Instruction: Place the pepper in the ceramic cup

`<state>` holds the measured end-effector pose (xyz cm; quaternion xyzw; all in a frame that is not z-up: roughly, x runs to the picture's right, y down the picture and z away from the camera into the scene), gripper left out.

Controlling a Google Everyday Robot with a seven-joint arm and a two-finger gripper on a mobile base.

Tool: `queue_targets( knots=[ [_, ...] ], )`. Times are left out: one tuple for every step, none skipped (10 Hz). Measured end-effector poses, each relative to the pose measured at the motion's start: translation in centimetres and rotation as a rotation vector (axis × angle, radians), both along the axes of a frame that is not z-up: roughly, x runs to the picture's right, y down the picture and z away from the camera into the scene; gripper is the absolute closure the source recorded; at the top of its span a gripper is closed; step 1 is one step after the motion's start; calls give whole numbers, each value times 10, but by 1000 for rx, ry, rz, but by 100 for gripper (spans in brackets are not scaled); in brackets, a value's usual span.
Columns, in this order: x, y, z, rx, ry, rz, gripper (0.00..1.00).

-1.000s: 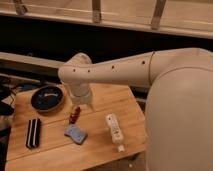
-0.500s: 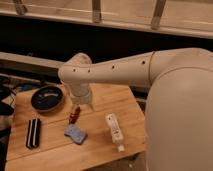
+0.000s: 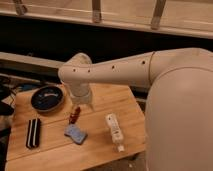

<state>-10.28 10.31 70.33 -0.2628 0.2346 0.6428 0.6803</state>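
Observation:
The pepper (image 3: 75, 115) is small and dark red. It sits on the wooden table (image 3: 100, 150) just above the blue sponge (image 3: 75, 133). My gripper (image 3: 81, 103) hangs from the pale arm and points down, right over the pepper's upper end. I cannot tell whether it touches the pepper. The white ceramic cup is not visible; it may be hidden behind the arm.
A wide dark bowl (image 3: 47, 98) stands at the table's back left. A black flat object (image 3: 33, 132) lies at the front left. A white bottle (image 3: 114, 131) lies to the right of the sponge. My large pale arm (image 3: 170, 100) fills the right side.

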Motion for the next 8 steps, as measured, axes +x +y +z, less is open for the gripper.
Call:
queue_targets(
  knots=[
    [0,0,0,0,0,0,35],
    [0,0,0,0,0,0,35],
    [0,0,0,1,1,0,35],
    [3,-4,-2,5,9,18,35],
    [10,-12,-2,9,21,47,35],
    [23,-25,2,11,45,84,35],
    [34,-36,5,12,58,109,35],
    [50,-49,12,11,79,142,35]
  ],
)
